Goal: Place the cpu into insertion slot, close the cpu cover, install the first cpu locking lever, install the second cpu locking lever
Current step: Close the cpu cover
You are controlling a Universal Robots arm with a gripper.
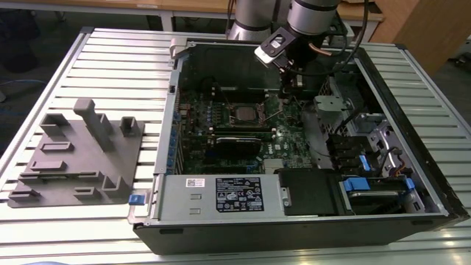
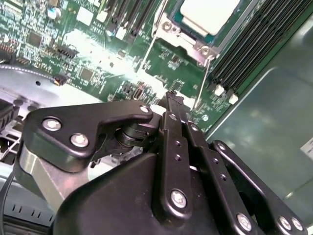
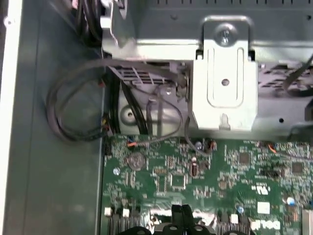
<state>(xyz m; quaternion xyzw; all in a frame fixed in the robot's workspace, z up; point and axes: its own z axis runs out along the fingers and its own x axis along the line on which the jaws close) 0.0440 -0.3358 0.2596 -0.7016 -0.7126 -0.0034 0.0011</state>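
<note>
In the exterior view the jaws hung inside the open computer case (image 1: 294,237) on the desk (image 1: 110,61). The insertion slot (image 1: 243,113) lay at about eight o'clock from them, near but apart. The jaws were pressed together with nothing between them, their fingertips (image 2: 172,111) poised over the green circuit board (image 2: 98,58). In the second wrist view the cpu (image 2: 208,13) already sat in the slot, and the cpu cover (image 2: 183,39) framed it, apparently down. A thin locking lever (image 2: 203,82) ran lengthwise from the cover's near corner toward the jaws, its free end near the fingertips; it looked unlatched. A second lever (image 2: 150,54) ran parallel, farther off.
</note>
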